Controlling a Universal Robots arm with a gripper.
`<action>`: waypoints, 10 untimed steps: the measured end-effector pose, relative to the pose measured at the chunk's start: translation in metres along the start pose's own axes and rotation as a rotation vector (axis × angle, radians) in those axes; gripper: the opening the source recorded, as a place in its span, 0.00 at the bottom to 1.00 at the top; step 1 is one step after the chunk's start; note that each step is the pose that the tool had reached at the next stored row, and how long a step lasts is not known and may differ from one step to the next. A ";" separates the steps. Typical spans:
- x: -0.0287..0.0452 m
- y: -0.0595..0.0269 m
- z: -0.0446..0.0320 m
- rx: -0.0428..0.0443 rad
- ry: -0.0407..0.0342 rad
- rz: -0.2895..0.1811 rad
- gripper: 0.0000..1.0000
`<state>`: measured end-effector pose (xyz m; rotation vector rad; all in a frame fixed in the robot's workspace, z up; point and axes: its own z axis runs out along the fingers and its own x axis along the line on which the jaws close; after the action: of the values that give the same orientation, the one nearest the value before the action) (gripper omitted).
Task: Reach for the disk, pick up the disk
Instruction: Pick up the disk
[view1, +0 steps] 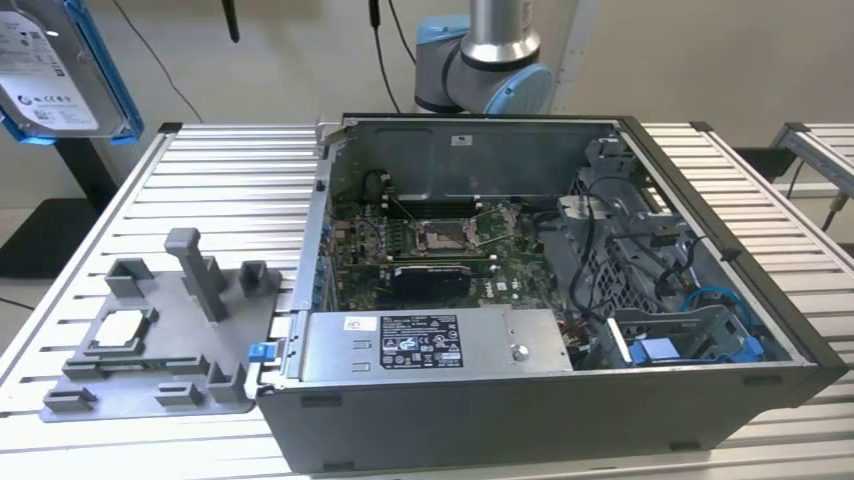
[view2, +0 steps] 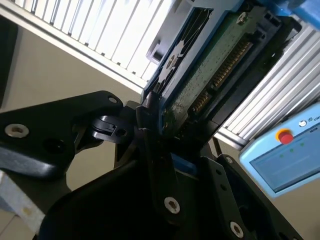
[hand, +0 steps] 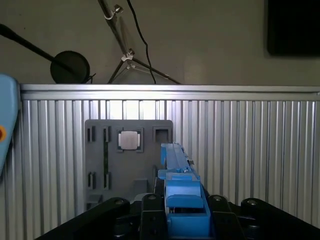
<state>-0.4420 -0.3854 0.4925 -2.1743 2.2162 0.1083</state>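
Note:
The disk (view1: 54, 70) hangs high at the exterior view's left, above the table's far corner: a silver-grey drive with a white label in a bright blue bracket. In the second wrist view its green circuit-board underside (view2: 215, 75) faces the camera, and my gripper (view2: 160, 125) is shut on its near end with black fingers (view2: 145, 125) against its edge. In the first wrist view the disk (hand: 180, 185) stands edge-on, its blue bracket clamped in my gripper (hand: 185, 220), well above the table.
An open computer case (view1: 534, 280) takes up the middle of the slatted aluminium table (view1: 227, 190). A grey fixture tray (view1: 160, 330) lies to the exterior view's left of it, with a small square silver chip (view1: 123, 325) in it. A light blue pendant (view2: 285, 150) sits nearby.

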 end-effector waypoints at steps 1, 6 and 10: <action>-0.0001 0.0000 -0.0017 0.0000 0.0000 0.000 0.00; -0.0003 0.0001 -0.0042 0.0002 -0.0002 0.000 0.00; -0.0003 0.0001 -0.0043 0.0001 -0.0002 0.000 0.00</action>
<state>-0.4420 -0.3854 0.4968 -2.1741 2.2160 0.1084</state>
